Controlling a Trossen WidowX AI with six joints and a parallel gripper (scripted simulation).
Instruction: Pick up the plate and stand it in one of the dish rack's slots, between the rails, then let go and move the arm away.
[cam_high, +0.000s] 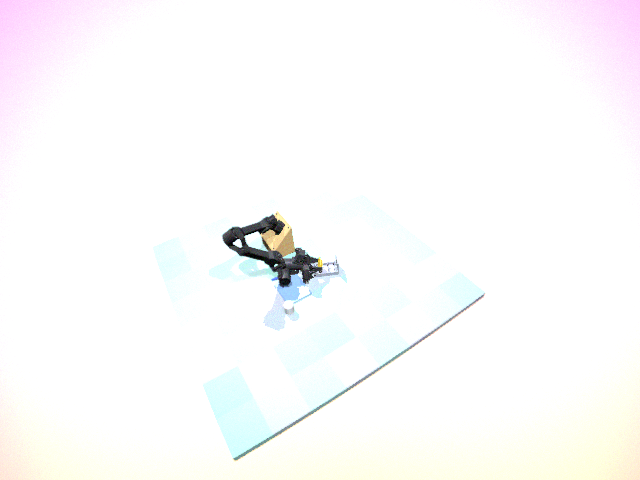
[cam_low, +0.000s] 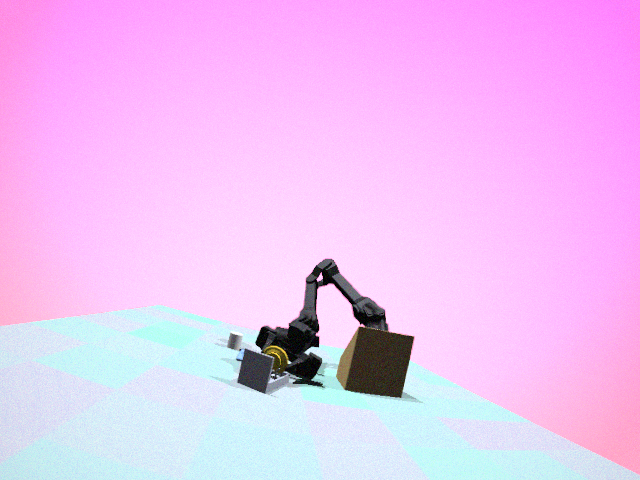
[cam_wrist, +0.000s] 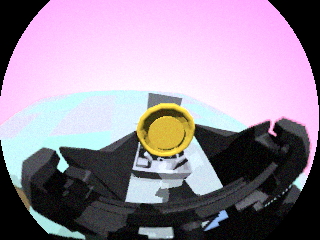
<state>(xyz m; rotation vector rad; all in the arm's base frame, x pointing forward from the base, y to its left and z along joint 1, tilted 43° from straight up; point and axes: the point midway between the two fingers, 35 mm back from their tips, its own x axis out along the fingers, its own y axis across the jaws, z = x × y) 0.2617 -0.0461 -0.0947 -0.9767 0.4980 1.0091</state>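
Exterior view first," says one. "Furthest left stands a white cylinder, at eleven o'clock from the dish rack. What comes next?"

"The rack's tall grey end panel, then the yellow plate, upright and partly behind that panel. The gripper has its jaws closed on the plate. Above, the black arm bends over towards a brown box, at three o'clock from the rack."

"Does the top view add anything?"

"It does. The arm's elbow is leftmost, and the box sits at ten o'clock from the gripper, its tan upper side showing. A blue patch spreads between the arm and the cylinder, which is at seven o'clock from the gripper; the exterior view gives only a sliver of blue. The plate is edge-on from above, a short yellow bar over the rack's near end."

"And the wrist view?"

"That one shows the plate's round face, pinched between the left and right fingers. The rack's base lies at six o'clock from it, the grey panel at twelve. Whether the plate's lower edge is down in a slot, I cannot tell."
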